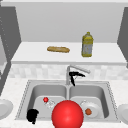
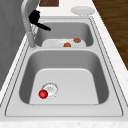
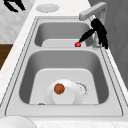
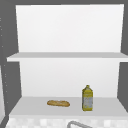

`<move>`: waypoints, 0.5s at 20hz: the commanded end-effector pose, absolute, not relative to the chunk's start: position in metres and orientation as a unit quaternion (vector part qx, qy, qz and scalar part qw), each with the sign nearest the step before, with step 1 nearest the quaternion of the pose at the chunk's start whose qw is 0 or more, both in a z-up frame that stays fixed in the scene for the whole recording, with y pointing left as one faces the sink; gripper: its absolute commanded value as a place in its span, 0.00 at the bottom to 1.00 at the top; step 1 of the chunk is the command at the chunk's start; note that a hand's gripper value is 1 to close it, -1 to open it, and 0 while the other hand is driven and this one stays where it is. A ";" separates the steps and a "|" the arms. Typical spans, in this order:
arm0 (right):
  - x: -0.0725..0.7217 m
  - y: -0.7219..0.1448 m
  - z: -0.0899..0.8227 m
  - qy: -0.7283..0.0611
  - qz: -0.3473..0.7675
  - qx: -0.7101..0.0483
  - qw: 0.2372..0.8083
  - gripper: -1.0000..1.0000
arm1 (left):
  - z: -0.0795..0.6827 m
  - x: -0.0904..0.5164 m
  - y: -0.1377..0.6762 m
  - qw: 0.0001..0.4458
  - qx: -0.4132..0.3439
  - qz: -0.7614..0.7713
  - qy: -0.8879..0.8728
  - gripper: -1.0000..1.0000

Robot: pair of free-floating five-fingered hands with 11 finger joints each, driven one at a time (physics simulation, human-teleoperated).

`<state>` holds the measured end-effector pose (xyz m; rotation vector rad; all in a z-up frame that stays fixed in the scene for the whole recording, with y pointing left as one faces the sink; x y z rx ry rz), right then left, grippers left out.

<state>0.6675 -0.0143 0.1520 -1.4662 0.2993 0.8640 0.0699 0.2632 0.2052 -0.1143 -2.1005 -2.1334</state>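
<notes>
The right hand (image 1: 75, 75) is just under the tap (image 1: 75, 68), at the sink's (image 1: 110, 100) back edge, fingers straight and spread. The left hand (image 1: 32, 115) hangs curled at the front left corner. A small red ball (image 1: 45, 99) lies in the left bowl.

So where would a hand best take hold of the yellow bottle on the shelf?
Probably round the yellow bottle's wide body, below its narrow neck, coming from the front. It stands upright near the shelf's front edge with the wall behind it, and the bread loaf lies apart to its left.
</notes>
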 end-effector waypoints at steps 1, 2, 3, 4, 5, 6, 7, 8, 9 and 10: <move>0.681 -0.012 0.169 0.119 0.425 -0.629 0.640 0.00 | 0.205 0.070 0.263 0.073 -0.038 -0.710 -0.699 0.50; 0.679 -0.011 0.170 0.124 0.436 -0.621 0.639 0.00 | 0.205 0.070 0.263 0.073 -0.038 -0.710 -0.699 0.50; 0.677 -0.009 0.168 0.133 0.448 -0.611 0.640 0.00 | 0.205 0.070 0.263 0.073 -0.038 -0.710 -0.699 0.50; 0.675 -0.010 0.167 0.138 0.456 -0.602 0.642 0.00 | 0.205 0.070 0.263 0.073 -0.038 -0.710 -0.699 0.50; 0.674 -0.010 0.166 0.143 0.464 -0.591 0.644 0.00 | 0.205 0.070 0.263 0.073 -0.038 -0.710 -0.699 0.50; 0.674 -0.010 0.165 0.147 0.473 -0.581 0.646 0.00 | 0.205 0.070 0.263 0.073 -0.038 -0.710 -0.699 0.50; 0.674 -0.011 0.165 0.148 0.479 -0.570 0.651 0.00 | 0.205 0.070 0.263 0.073 -0.038 -0.710 -0.699 0.50; 0.674 -0.011 0.165 0.150 0.488 -0.560 0.653 0.00 | 0.205 0.070 0.263 0.073 -0.038 -0.710 -0.699 0.50; 0.674 -0.012 0.165 0.148 0.494 -0.551 0.656 0.00 | 0.205 0.070 0.263 0.073 -0.038 -0.710 -0.699 0.50; 0.675 -0.012 0.165 0.145 0.498 -0.546 0.658 0.00 | 0.205 0.070 0.263 0.073 -0.038 -0.710 -0.699 0.50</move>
